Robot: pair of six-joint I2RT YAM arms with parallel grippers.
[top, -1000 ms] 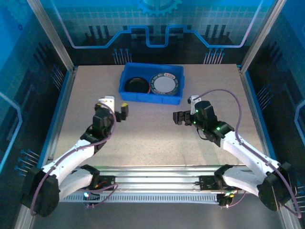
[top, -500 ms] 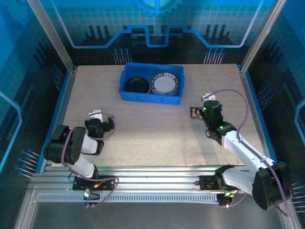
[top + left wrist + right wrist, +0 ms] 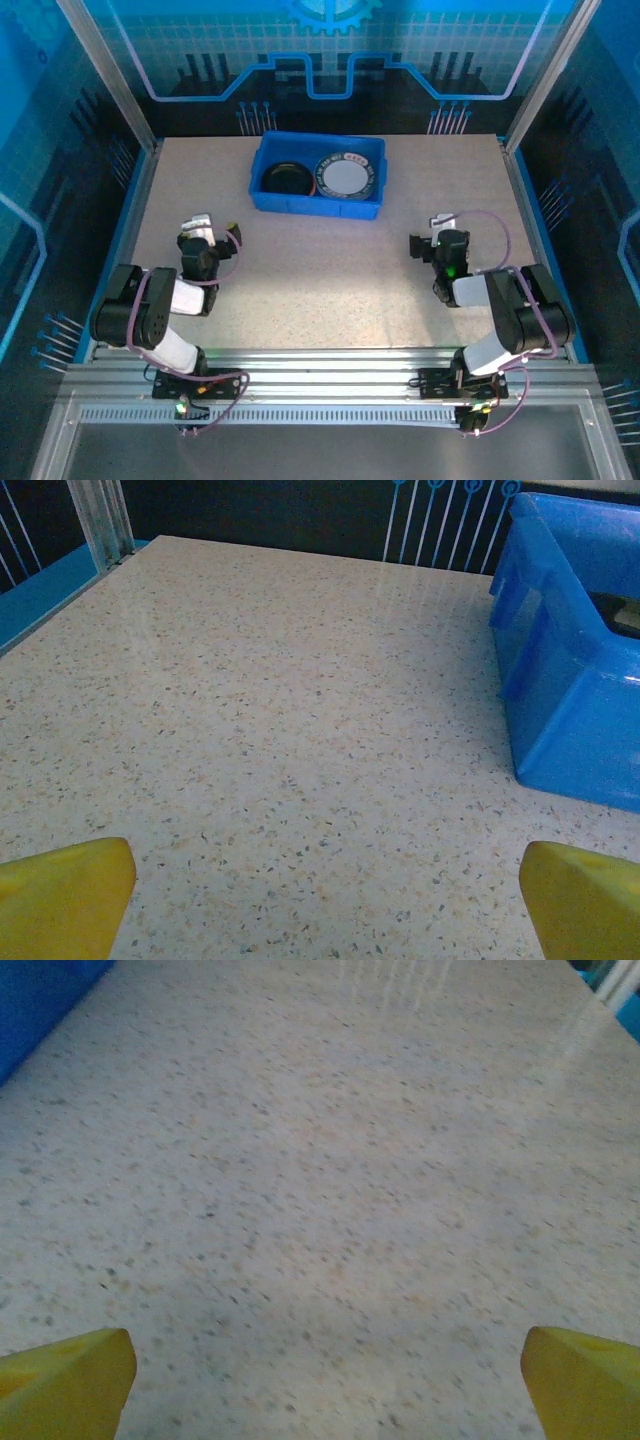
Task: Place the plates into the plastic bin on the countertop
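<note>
The bright blue plastic bin [image 3: 318, 175] stands at the back middle of the speckled countertop [image 3: 320, 270]. Inside it lie a glossy black plate [image 3: 285, 178] on the left and a white plate with a dark patterned rim [image 3: 347, 178] on the right. My left gripper [image 3: 207, 235] sits folded back low at the near left, open, with nothing between its yellow fingertips [image 3: 65, 895]. My right gripper [image 3: 436, 235] is folded back at the near right, also open and empty, yellow fingertips [image 3: 585, 1380] wide apart. The bin's corner [image 3: 570, 670] shows at the right of the left wrist view.
Blue edges and aluminium rails [image 3: 320, 365] frame the table. A slanted metal post [image 3: 105, 70] stands at the back left and another [image 3: 555, 70] at the back right. Bare countertop [image 3: 330, 1180] lies ahead of the right gripper.
Both arms have drawn back from the middle of the table and folded down toward their bases. Both grippers stayed open and empty. The plates in the bin have not moved.
</note>
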